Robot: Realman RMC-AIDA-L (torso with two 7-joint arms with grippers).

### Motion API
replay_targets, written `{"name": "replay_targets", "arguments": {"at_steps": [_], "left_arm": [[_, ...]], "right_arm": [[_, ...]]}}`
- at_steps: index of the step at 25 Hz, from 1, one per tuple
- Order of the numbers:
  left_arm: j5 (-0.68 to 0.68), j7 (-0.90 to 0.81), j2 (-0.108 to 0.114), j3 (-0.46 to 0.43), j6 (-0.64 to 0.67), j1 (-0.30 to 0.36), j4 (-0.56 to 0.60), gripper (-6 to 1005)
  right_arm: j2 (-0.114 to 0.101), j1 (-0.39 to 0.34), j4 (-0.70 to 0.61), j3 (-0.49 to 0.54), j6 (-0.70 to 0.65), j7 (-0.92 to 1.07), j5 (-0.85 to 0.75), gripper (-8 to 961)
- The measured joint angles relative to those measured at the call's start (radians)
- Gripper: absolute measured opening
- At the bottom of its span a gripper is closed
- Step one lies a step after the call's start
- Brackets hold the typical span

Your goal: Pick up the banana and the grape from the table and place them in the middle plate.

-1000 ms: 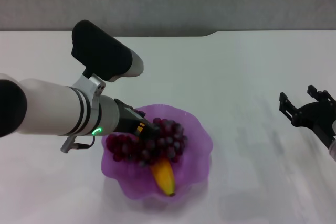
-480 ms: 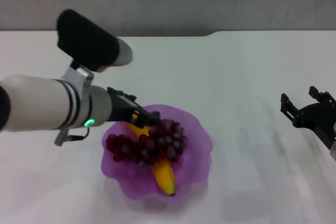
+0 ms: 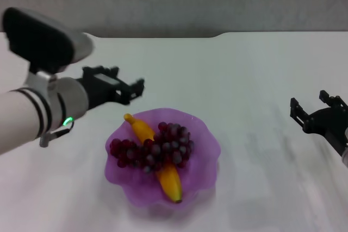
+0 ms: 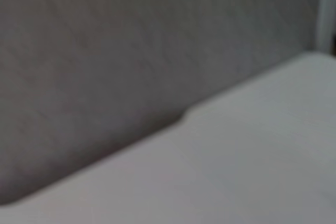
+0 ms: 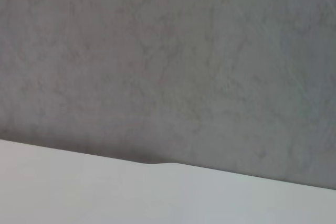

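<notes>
- Left gripper (image 3: 130, 88): fingers apart, holding nothing, above the table (image 3: 244, 80).
- Just near-side of it: middle plate (image 3: 204, 134), with grape (image 3: 155, 150) lying across banana (image 3: 163, 172).
- Right gripper (image 3: 315, 110): parked well apart, fingers spread, empty.

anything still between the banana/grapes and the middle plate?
Nothing visible. The banana and the grape bunch both lie in the middle plate, grapes across the banana. The left gripper hangs open and empty up-left of the plate; the right gripper is parked at the table's right side.
</notes>
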Motion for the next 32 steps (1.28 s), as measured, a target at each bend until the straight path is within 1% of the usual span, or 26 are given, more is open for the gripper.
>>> {"name": "replay_targets", "arguments": {"at_steps": [2,7,9,11,14,15,17,19,20,21,22,24,25,27,32], "left_arm": [[-0.018,-0.001,0.000,0.010,0.099,0.033,-0.016,640],[-0.072,0.002,0.002,0.033,0.327,0.081,-0.096,637],[-0.070,0.002,0.002,0.064,0.449,0.099,-0.150,635],[-0.065,0.002,0.002,0.103,0.602,0.107,-0.224,633],[-0.071,-0.028,0.000,0.167,0.886,0.107,-0.383,631],[-0.073,-0.049,-0.001,0.178,0.949,0.104,-0.416,631],[-0.074,-0.134,-0.001,0.210,1.144,0.089,-0.543,631],[-0.072,-0.239,-0.001,0.223,1.297,0.060,-0.676,630],[-0.072,-0.281,-0.001,0.224,1.355,0.044,-0.731,630],[-0.072,-0.281,-0.001,0.224,1.355,0.044,-0.731,630],[-0.076,-0.390,-0.004,0.222,1.505,-0.029,-0.937,630],[-0.080,-0.422,-0.005,0.222,1.541,-0.067,-1.025,630],[-0.085,-0.449,-0.006,0.224,1.560,-0.103,-1.102,630],[-0.092,-0.475,-0.006,0.228,1.565,-0.141,-1.193,630],[-0.100,-0.480,-0.003,0.206,1.562,-0.149,-1.264,629]], "right_arm": [[0.000,0.000,0.001,0.000,0.000,0.000,-0.001,635],[0.000,0.001,0.001,0.001,0.000,0.000,0.000,632],[0.001,0.001,0.003,0.004,0.000,-0.001,0.000,630],[0.002,0.001,0.005,0.003,0.000,-0.001,0.001,629],[0.002,0.003,0.005,-0.001,0.000,-0.001,0.001,627],[0.002,0.004,0.006,-0.002,0.000,-0.001,0.001,626],[0.002,0.006,0.006,-0.002,0.000,-0.001,0.001,624],[0.002,0.006,0.006,-0.002,0.000,-0.001,0.001,623],[0.002,0.006,0.006,-0.002,0.000,-0.001,0.001,622],[0.002,0.007,0.006,-0.002,-0.001,-0.001,0.001,621],[0.002,0.007,0.007,-0.002,-0.002,-0.001,0.002,621],[0.002,0.008,0.007,-0.002,-0.004,-0.001,0.001,619],[0.002,0.008,0.007,-0.002,-0.005,-0.001,0.001,619],[0.002,0.008,0.007,0.001,-0.005,-0.001,0.001,617],[0.002,0.003,0.000,0.007,-0.014,-0.001,0.001,614]]}}
